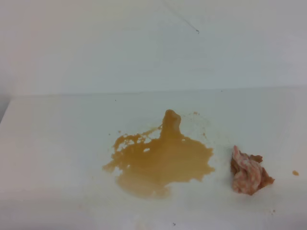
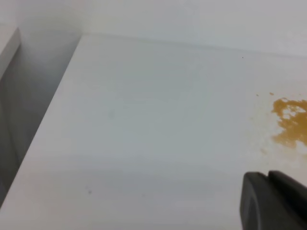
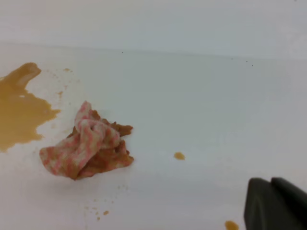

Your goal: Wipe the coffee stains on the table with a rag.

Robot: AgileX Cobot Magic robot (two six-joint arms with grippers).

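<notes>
Rag (image 3: 88, 148) pink-checked in right wrist view, absent from left wrist view

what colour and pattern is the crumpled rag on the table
The crumpled cloth rag is pink-and-white checked, blotched brown with coffee; the right wrist view shows it best.

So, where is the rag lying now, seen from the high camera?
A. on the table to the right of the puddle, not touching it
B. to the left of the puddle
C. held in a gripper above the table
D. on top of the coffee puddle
A: the rag lies on the table, with a strip of bare white surface between it and the coffee stains.
</notes>
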